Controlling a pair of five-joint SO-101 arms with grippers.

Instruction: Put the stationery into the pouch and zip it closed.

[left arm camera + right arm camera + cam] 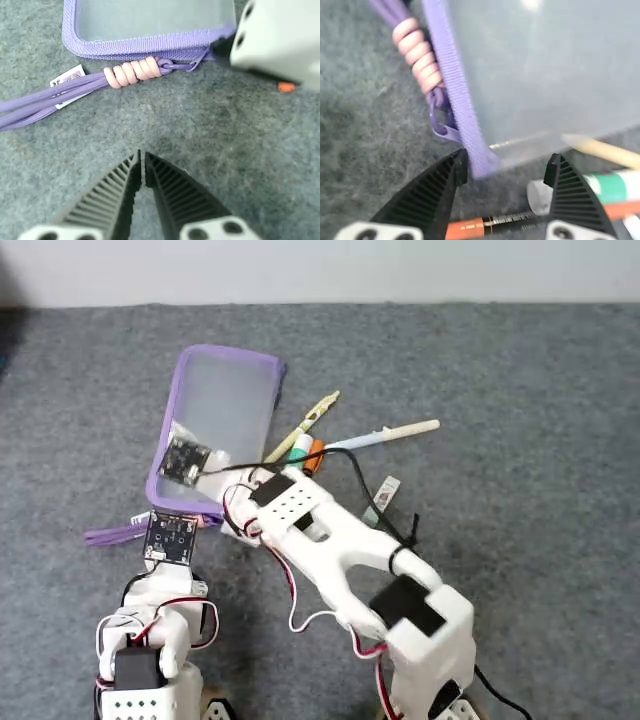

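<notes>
The clear pouch (pixel 222 410) with purple trim lies flat at the back left. Its zipper pull (pixel 176 65) sits at one corner, tied to a pink coiled cord (pixel 132 72) and a purple strap (pixel 35 102). My right gripper (pixel 506 167) is open, its jaws on either side of that pouch corner (pixel 479 162). Just short of the pouch edge, my left gripper (pixel 141 156) hangs shut and empty over the carpet. Several pens (pixel 330 440) lie fanned to the right of the pouch. An orange pen (pixel 470 229) and a green-and-white marker (pixel 600 185) lie beside the right gripper.
Grey carpet (pixel 520 400) covers the whole table. A small white item (pixel 384 496) lies right of the right arm (pixel 340 540). A paper tag (pixel 67 82) lies by the strap. The right arm's white body (pixel 280 35) is close to the left gripper.
</notes>
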